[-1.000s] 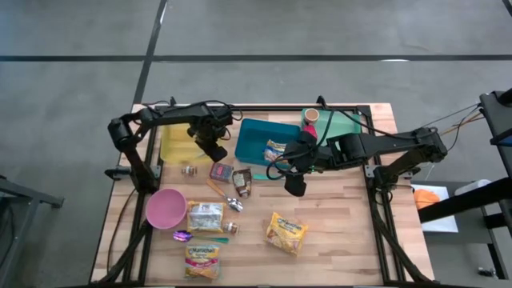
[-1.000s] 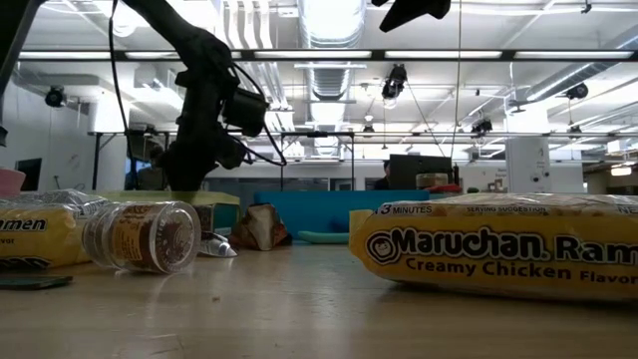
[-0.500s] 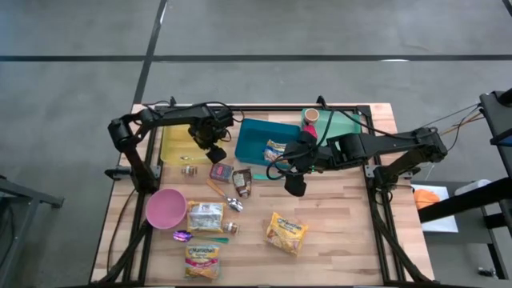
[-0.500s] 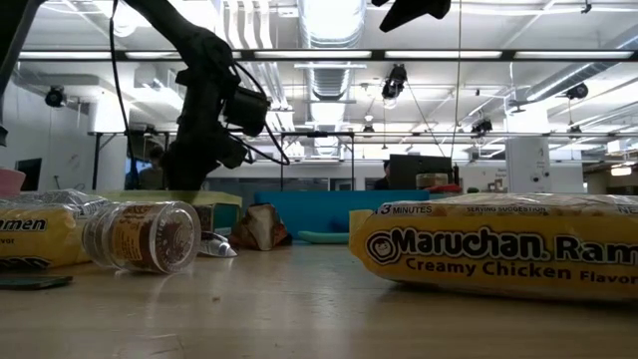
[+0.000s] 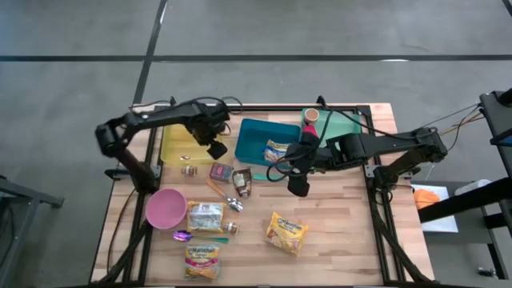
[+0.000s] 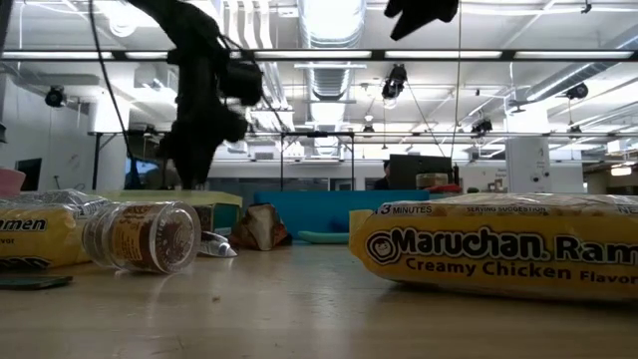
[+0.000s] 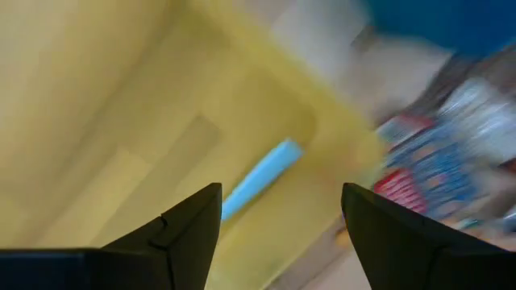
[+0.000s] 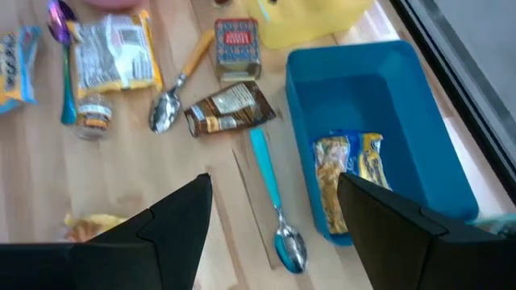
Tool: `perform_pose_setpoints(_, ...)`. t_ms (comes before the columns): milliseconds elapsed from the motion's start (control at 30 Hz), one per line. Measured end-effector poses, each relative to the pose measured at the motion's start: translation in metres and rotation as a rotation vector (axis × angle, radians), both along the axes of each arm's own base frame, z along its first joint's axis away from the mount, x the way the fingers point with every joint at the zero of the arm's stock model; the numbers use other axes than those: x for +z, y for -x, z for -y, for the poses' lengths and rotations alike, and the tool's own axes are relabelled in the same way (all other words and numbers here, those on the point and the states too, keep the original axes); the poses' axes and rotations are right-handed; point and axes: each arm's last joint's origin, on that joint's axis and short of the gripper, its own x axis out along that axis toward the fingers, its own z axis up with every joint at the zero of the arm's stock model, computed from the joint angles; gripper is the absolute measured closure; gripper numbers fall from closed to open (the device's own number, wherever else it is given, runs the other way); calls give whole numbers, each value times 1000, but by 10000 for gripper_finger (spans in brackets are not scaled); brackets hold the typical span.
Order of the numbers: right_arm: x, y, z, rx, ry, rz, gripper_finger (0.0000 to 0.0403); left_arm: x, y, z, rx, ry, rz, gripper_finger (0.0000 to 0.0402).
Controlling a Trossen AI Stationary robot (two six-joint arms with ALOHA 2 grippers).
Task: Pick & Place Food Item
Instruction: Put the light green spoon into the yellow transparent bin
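I am hovering my left gripper (image 5: 218,150), jaws apart and empty, over the yellow bin (image 5: 178,142) at upper left. My right gripper (image 5: 297,186), jaws also apart, is waiting mid-frame. One ramen packet (image 5: 277,150) is lying in the blue bin (image 5: 254,138); others, like the Maruchan ramen (image 6: 498,257), are awaiting sorting. Only my left wrist view is showing a light-blue stick (image 7: 260,173) inside the yellow bin.

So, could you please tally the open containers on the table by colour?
yellow bin: 1
blue bin: 1
green bin: 1
pink bowl: 1
Total: 4
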Motion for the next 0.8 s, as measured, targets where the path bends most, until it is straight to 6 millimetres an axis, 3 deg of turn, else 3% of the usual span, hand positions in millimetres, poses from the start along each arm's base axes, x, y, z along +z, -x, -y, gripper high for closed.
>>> perform_pose_setpoints(200,-17,1,0,72,40,-66,137,40,6,17,87,-67,428,139)
perform_pose_setpoints(300,-31,-2,-1,134,-2,-78,137,49,12,27,140,-49,601,139)
perform_pose_setpoints(533,-72,-10,5,198,-47,-66,137,56,23,53,138,-23,708,139)
perform_pose_setpoints(800,-130,-19,12,317,41,-201,138,59,16,73,73,2,725,139)
